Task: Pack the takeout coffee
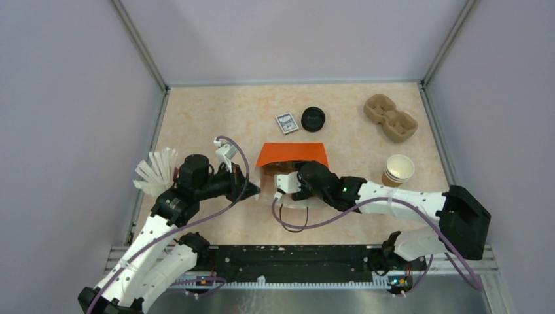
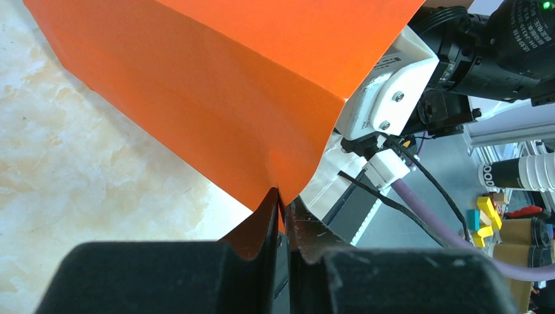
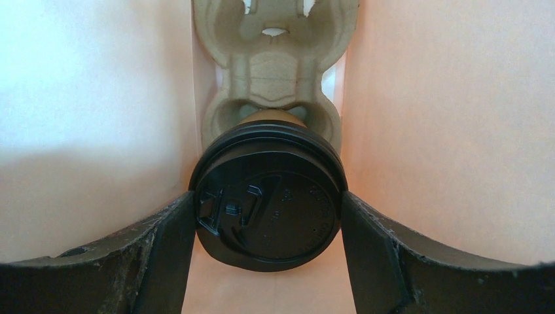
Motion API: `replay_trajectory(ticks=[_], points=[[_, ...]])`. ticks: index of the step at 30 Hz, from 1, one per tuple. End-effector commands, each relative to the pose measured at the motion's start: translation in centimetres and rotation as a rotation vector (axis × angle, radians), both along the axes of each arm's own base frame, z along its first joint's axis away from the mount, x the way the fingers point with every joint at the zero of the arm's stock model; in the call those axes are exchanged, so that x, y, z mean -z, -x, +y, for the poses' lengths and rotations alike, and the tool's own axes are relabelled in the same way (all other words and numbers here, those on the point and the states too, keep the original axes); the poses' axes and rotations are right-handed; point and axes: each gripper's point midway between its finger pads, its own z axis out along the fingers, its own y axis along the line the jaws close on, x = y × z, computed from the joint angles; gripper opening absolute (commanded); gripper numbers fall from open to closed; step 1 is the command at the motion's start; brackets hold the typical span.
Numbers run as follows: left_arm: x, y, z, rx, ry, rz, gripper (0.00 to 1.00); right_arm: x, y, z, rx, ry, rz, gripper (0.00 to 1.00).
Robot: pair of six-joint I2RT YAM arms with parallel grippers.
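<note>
The orange bag [image 1: 291,156] is tilted, mouth toward the arms. My left gripper [image 2: 283,196] is shut on the bag's [image 2: 229,85] edge and also shows in the top view [image 1: 252,190]. My right gripper [image 3: 268,212] reaches inside the bag. Its two fingers touch either side of the black lid [image 3: 275,190] of the takeout coffee, whose tan cup rim [image 3: 265,118] just shows behind the lid. The cup sits in the near well of a brown pulp carrier [image 3: 271,59] inside the bag. In the top view the bag hides the cup and the right fingertips.
A second pulp carrier [image 1: 391,118] lies at the back right. A stack of tan cups [image 1: 398,170] stands right of the bag. A loose black lid [image 1: 313,119] and a small packet [image 1: 286,123] lie behind the bag. White cutlery [image 1: 156,171] fans out at the left.
</note>
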Motion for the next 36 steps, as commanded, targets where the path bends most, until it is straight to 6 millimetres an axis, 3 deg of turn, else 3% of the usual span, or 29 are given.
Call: replay_trajectory(ticks=[1,6,8,16,31,36], points=[[-1.9,-0.5,-0.5,0.011,0.032,-0.056,0.12,-1.8,0.5,-0.1,-0.007,-0.040,0.036,0.68],[-1.9,-0.6,-0.5,0.010,0.032,-0.058,0.12,-1.8,0.8,-0.8,-0.003,-0.020,0.045,0.51],[-2.0,-0.5,-0.5,0.014,0.036,-0.058,0.12,-1.4,0.8,-0.9,-0.003,-0.012,0.042,0.49],[-1.9,-0.2,-0.7,0.017,0.049,-0.032,0.13,1.0,0.2,-0.9,0.024,0.006,0.048,0.49],[-1.3,-0.7,-0.9,0.009,0.039,-0.016,0.11,3.2,-0.1,-2.0,0.068,0.029,0.076,0.49],[-1.5,-1.0,-0.9,0.007,0.034,-0.025,0.12,2.1,-0.5,-1.5,0.071,0.010,0.062,0.57]])
